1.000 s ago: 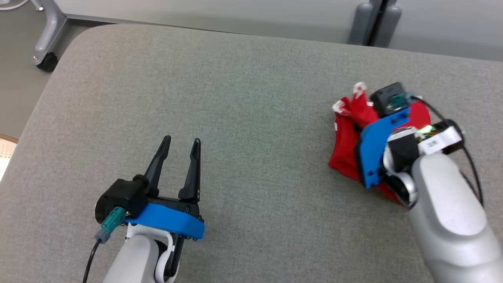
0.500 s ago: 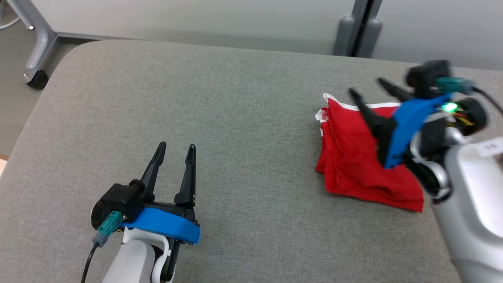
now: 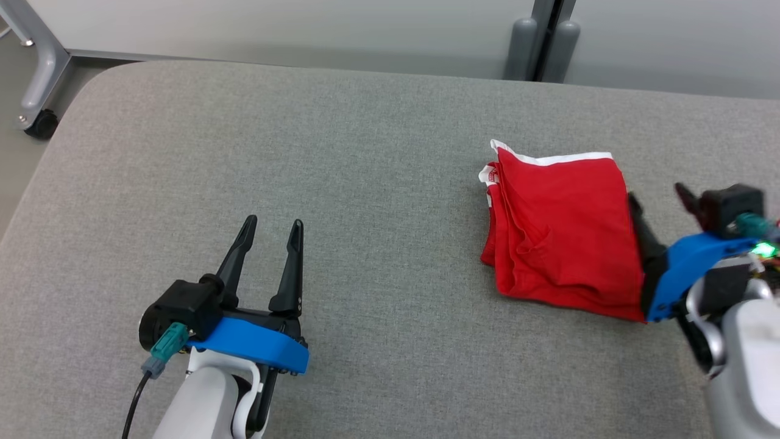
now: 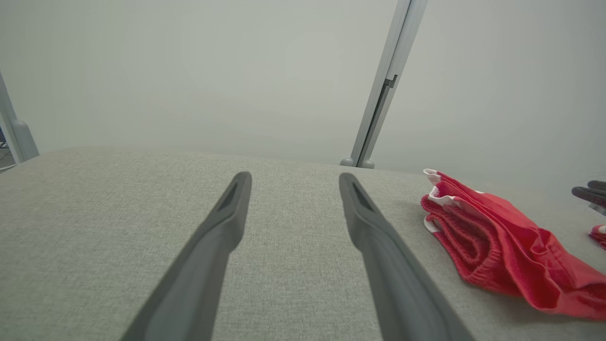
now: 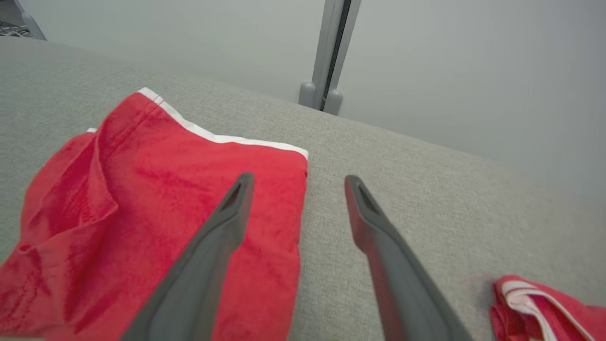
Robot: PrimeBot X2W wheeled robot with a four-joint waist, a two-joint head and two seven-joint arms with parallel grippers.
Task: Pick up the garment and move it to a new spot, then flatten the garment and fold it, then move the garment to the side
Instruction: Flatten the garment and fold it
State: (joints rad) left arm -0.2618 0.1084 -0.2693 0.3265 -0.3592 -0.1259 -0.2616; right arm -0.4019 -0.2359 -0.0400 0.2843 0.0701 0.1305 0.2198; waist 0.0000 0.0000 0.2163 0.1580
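The garment [image 3: 560, 225] is red with white trim and lies folded flat on the right of the grey table [image 3: 365, 152]. My right gripper [image 3: 657, 195] stands open just off the garment's right edge, holding nothing. In the right wrist view the right gripper [image 5: 298, 182] hovers with its left finger over the garment [image 5: 142, 203] and its right finger over bare table. My left gripper [image 3: 273, 222] rests open and empty at the lower left, far from the cloth. In the left wrist view the left gripper [image 4: 294, 177] has the garment [image 4: 497, 246] off to its right.
A small red and white bit of cloth [image 5: 535, 303] lies on the table right of my right fingers. A grey post [image 3: 542, 39] stands behind the table. A frame leg with a caster [image 3: 36, 122] is off the rounded far left corner.
My right gripper has opened and let go of the garment, then drawn back to the right. The bunched garment now lies flat and folded. The left arm has stayed still.
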